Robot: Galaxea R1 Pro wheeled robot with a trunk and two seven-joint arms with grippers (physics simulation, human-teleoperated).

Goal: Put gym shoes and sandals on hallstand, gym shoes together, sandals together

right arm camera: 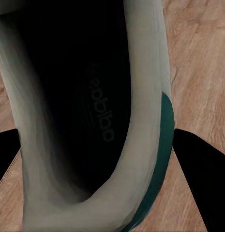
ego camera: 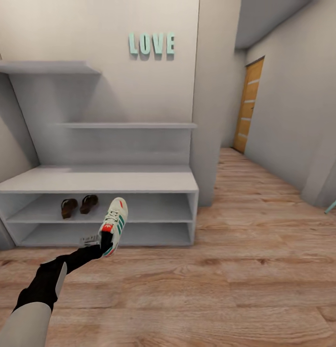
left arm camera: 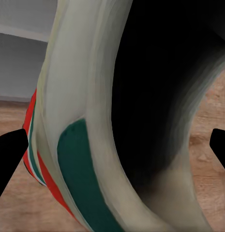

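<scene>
The corridor floor (ego camera: 264,270) of light wood planks runs past the hallstand (ego camera: 98,182), a wide pale-grey piece with two open shelf levels low down, two upper shelves on its back panel and mint "LOVE" letters (ego camera: 152,44) above. To the hallstand's right, down the passage, stands a wooden door (ego camera: 248,106). On the hallstand's upper open level, toward its left side, the two sandals (ego camera: 79,206) sit side by side. In front of the hallstand's lower shelves, the left arm (ego camera: 47,284) reaches forward, and its left pincer (ego camera: 106,239) grips one gym shoe (ego camera: 114,225), held clear of the floor with its toe pointing up toward the shelves. In the right wrist view, the right pincer (right arm camera: 105,166) has a dark finger on each side of the second gym shoe's (right arm camera: 83,121) collar, closed on it above the floor planks
</scene>
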